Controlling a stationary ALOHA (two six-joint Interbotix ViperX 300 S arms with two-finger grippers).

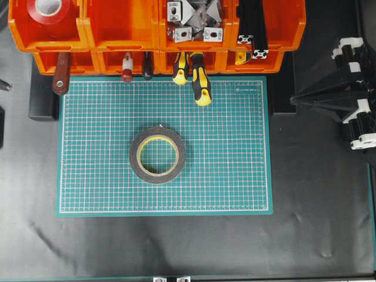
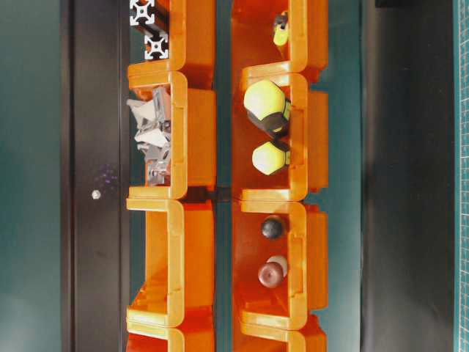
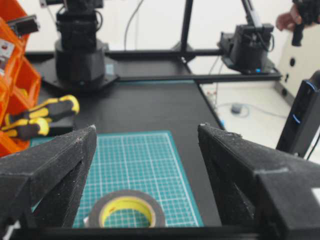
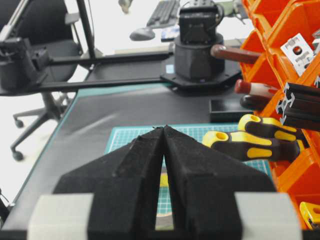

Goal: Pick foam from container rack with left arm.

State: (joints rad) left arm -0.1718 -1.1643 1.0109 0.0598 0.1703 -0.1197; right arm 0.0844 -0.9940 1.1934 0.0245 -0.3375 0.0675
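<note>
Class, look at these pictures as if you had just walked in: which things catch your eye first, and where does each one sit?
The bright orange bins along the top edge of the overhead view stand out first, with yellow-and-black tool handles poking out over the green mat. Next comes the black tape roll with its yellow core, lying flat near the mat's middle. A red tape roll sits in the top-left bin.

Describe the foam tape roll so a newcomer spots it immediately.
Find the green cutting mat below the orange container rack. The foam lies flat near the mat's middle, alone. Its black ring face and yellow core distinguish it from the red tape roll in the rack's far-left bin.
</note>
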